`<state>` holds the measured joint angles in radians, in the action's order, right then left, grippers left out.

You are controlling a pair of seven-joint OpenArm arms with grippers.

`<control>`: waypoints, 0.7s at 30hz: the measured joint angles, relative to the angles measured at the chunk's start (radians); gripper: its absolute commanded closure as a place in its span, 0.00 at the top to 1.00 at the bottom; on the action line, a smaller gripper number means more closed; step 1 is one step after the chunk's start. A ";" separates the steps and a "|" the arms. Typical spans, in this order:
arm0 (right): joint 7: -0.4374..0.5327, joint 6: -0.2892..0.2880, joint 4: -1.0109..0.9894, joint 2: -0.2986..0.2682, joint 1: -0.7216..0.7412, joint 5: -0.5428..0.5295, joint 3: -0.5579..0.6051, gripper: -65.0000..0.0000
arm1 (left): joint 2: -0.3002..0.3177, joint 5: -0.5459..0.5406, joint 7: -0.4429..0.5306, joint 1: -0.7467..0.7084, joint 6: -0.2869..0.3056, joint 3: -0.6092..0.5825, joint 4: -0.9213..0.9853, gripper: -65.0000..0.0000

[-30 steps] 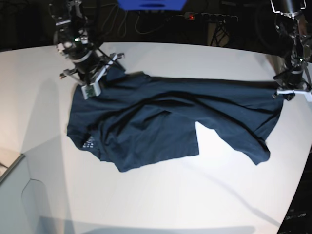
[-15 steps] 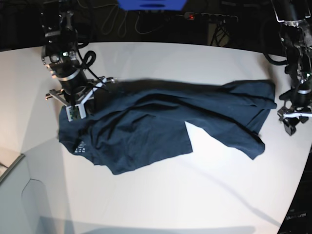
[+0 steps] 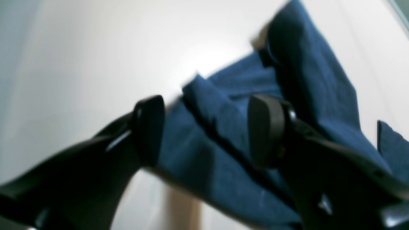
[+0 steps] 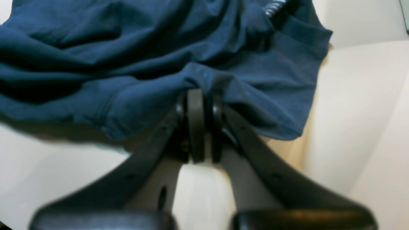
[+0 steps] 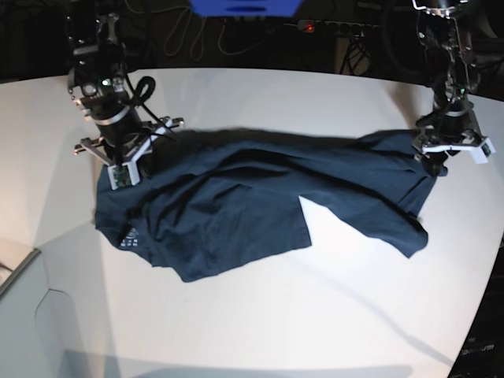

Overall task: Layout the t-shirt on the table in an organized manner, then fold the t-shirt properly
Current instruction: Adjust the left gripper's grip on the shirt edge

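The dark navy t-shirt (image 5: 236, 197) lies crumpled and stretched sideways across the white table (image 5: 315, 315), its small white label (image 5: 130, 236) at the left end. My right gripper (image 5: 126, 169) is at the shirt's upper left corner. In the right wrist view the right gripper (image 4: 199, 105) is shut on a fold of the t-shirt (image 4: 127, 64). My left gripper (image 5: 437, 157) hovers at the shirt's right end. In the left wrist view the left gripper (image 3: 207, 131) is open, with the t-shirt (image 3: 303, 80) lying on the table behind the fingertips and not held.
The table's curved far edge (image 5: 260, 71) borders a dark area with cables and a power strip (image 5: 331, 27). A blue object (image 5: 244, 6) hangs at the top. A grey surface (image 5: 24, 315) sits below the table's near left corner.
My left gripper opened and let go of the shirt's right end, then moved back to that edge. The right gripper dragged the shirt leftward, so it is slacker.
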<state>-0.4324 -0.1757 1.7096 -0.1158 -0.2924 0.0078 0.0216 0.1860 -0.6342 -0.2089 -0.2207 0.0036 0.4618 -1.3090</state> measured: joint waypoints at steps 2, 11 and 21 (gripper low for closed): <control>-0.003 0.000 0.000 -0.001 -0.008 0.001 0.001 0.00 | 0.010 0.000 0.003 0.006 -0.004 0.002 0.027 0.61; -0.002 0.000 0.000 0.000 -0.008 0.000 0.004 0.00 | 0.007 0.000 0.006 0.048 -0.008 -0.025 0.072 0.61; 0.000 0.000 0.000 0.000 -0.008 0.000 0.004 0.00 | -0.003 -0.003 0.003 0.024 -0.004 -0.095 0.032 0.61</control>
<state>-0.4328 -0.1757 1.7092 -0.1158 -0.3000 0.0074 0.0254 0.1825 -0.6369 -0.2062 -0.1963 -0.0002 0.3668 -1.2766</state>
